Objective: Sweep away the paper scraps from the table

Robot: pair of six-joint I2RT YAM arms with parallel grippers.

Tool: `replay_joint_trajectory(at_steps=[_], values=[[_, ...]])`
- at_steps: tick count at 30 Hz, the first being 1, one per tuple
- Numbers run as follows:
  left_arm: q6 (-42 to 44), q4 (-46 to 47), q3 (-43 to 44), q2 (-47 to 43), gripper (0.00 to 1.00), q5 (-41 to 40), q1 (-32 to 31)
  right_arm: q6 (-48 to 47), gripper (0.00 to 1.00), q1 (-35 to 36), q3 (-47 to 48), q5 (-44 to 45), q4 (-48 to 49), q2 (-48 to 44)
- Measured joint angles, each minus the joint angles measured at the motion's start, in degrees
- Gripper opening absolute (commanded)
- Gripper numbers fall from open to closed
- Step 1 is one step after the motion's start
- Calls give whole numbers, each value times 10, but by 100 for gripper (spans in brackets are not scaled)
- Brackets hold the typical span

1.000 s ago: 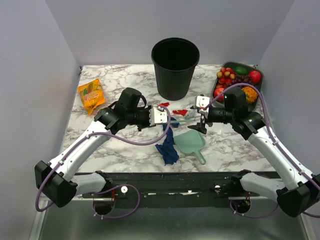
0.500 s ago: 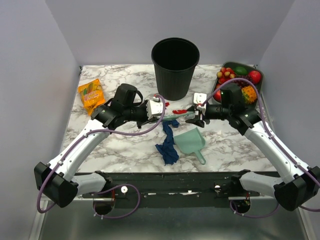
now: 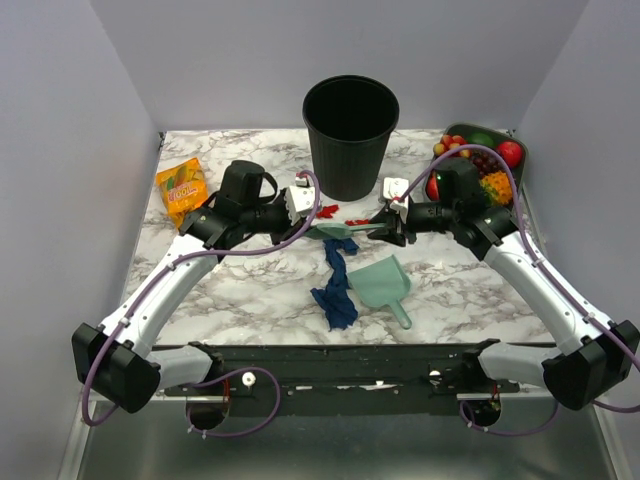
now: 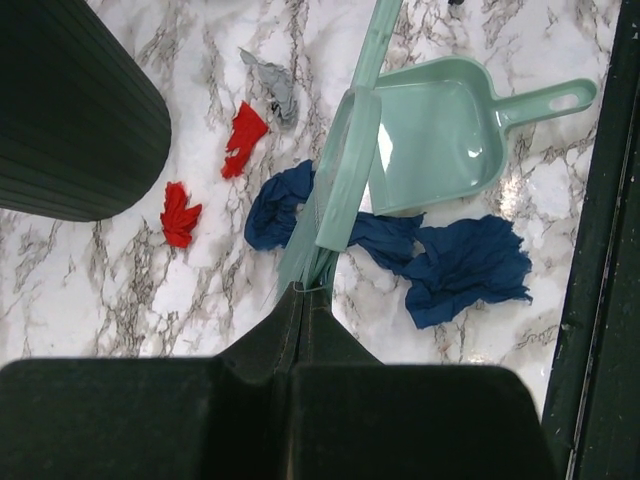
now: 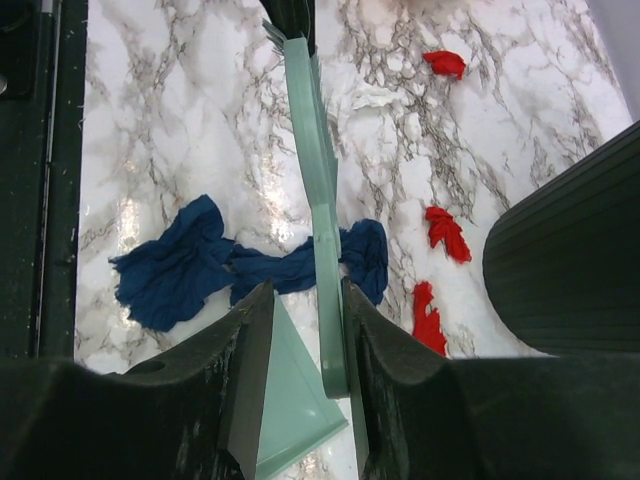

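Three red paper scraps (image 5: 443, 232) lie on the table (image 3: 260, 290), just near of the black bin (image 3: 350, 130) that stands at the far middle. None of them has been moved into anything, and a pale crumpled bit (image 4: 280, 88) lies close by them.

The left gripper (image 4: 303, 292) is pinched tight on one end of a teal brush (image 4: 345, 170). The brush runs from there across to the right, passing over the blue cloth (image 4: 460, 265). The right gripper (image 5: 306, 290) straddles the other part of the brush. One finger is against it and a gap shows on the other side, so it is not clamped. The brush appears to be passing from one arm to the other, or being steadied by both.

The teal dustpan (image 4: 440, 130) lies flat and empty on the table, near of the scraps and just right of the cloth, with its handle pointing to the near right. Neither arm is on it.

By my reading the task is barely begun. The brush is in hand, but no scrap has been gathered. What is left is to settle the grip, sweep the scraps together into the dustpan and, probably, tip them into the bin. The cloth sits between scraps and dustpan and could get in the way.
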Motion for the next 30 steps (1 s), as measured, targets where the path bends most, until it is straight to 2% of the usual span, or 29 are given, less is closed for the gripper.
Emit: replay_joint_trajectory(at_steps=[2,6,8,9,13,14,15,17,20,30], values=[[-2,1,0,1,0,2,1,2,39,0,0,1,0,0],[-4,3,0,1,0,9,4,10,12,0,0,5,3,6],[-6,5,0,1,0,11,5,15,7,0,0,8,5,14],[-7,6,0,1,0,11,5,17,1,0,0,9,5,18],[-11,7,0,1,0,11,10,16,1,0,7,14,5,29],[-11,8,0,1,34,11,11,16,1,0,10,15,2,29],[-11,10,0,1,46,11,10,16,1,0,14,16,-4,29],[-9,17,-1,1,60,11,10,11,1,0,26,20,-19,30],[3,24,-3,-2,67,11,11,-2,1,0,52,24,-64,37],[47,35,-15,3,67,29,-17,-35,1,1,142,45,-161,91]])
